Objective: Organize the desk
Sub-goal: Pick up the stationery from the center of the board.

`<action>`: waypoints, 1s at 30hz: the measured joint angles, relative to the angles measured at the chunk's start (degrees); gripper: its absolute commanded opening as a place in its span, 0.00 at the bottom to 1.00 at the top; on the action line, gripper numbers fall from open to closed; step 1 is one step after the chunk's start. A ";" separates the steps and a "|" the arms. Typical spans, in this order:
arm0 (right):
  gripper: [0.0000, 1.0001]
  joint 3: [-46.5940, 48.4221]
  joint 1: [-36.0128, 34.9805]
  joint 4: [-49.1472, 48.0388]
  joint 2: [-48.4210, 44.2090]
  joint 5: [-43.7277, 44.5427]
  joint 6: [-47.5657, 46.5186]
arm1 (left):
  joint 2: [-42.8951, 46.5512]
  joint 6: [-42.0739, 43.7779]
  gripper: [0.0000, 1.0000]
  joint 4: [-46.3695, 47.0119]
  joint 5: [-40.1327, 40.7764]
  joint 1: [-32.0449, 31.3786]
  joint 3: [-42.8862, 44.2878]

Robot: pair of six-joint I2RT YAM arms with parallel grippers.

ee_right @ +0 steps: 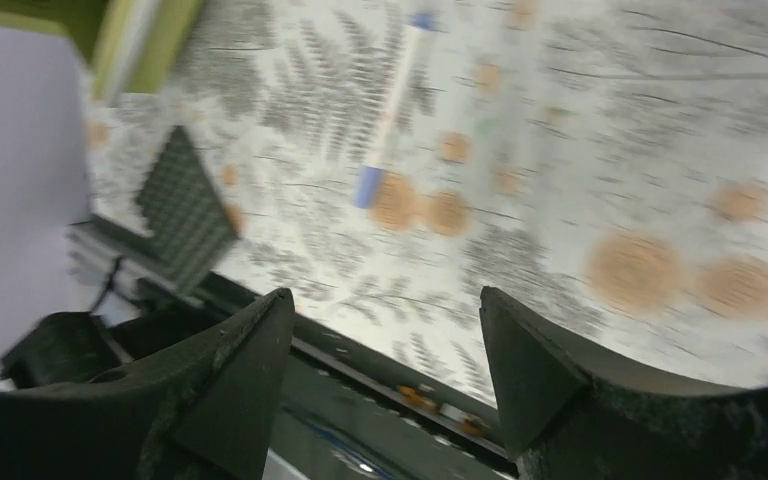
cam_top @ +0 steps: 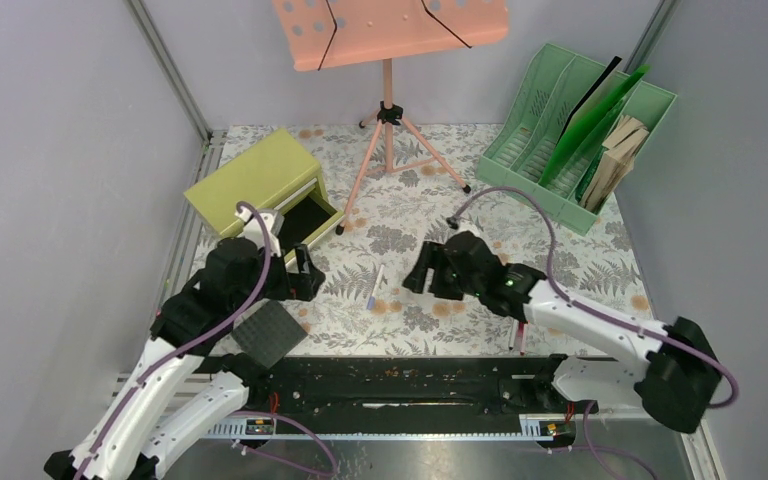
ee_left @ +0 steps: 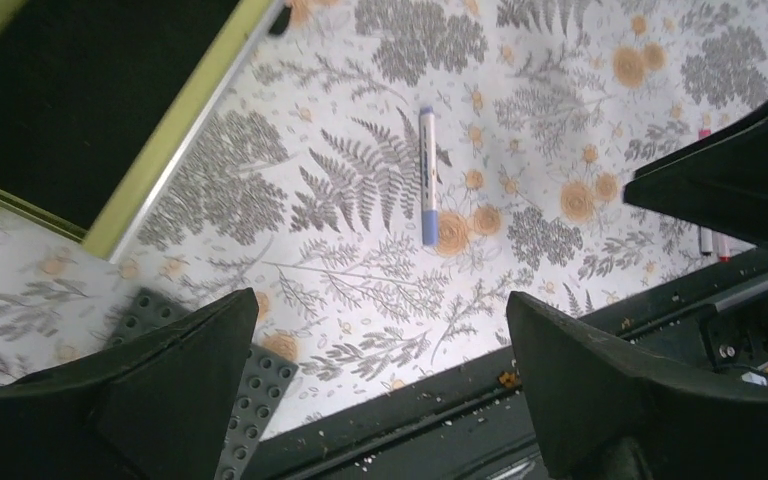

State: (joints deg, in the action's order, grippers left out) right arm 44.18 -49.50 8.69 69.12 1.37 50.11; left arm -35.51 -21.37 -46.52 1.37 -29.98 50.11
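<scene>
You seem between pickups, left fingers and right fingers both gaping empty above the fern-print surface, so next likely means closing on the blue-capped pen lying between them

The pen and desk are blurred, the music stand cropped above.

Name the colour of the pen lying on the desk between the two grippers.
The pen is white with a blue cap; the left wrist view shows it best.

White arms, black joints, purple cables, black wedge-shaped end effectors.
</scene>
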 measured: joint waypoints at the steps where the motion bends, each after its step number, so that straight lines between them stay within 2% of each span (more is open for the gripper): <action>1: 0.78 -0.85 0.66 2.03 -1.77 1.03 -0.92 | -0.85 -0.72 0.98 0.09 -0.68 0.00 -0.44; 7: 0.85 -5.81 2.43 13.38 -11.10 8.83 -5.42 | -5.03 -4.79 0.98 2.16 -3.28 0.00 -4.13; 16: 0.84 -14.88 3.37 15.61 -19.47 13.99 -4.35 | -14.62 -13.86 0.97 12.92 -8.76 -0.94 -13.40; 22: 0.88 -13.90 3.43 19.37 -21.57 17.31 -5.68 | -26.05 -16.74 0.96 19.02 -8.37 -6.45 -13.03; 28: 0.88 -13.70 3.52 21.51 -26.25 20.44 -6.58 | -36.72 -16.70 0.90 20.11 -5.11 -11.37 -8.22; 30: 0.92 -13.75 3.54 22.75 -27.43 21.51 -6.67 | -39.30 -16.72 0.89 19.71 -2.67 -13.22 -6.10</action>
State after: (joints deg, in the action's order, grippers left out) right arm 30.44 -45.95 31.44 41.69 22.87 43.44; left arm -74.81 -38.09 -26.81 -1.30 -43.20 44.01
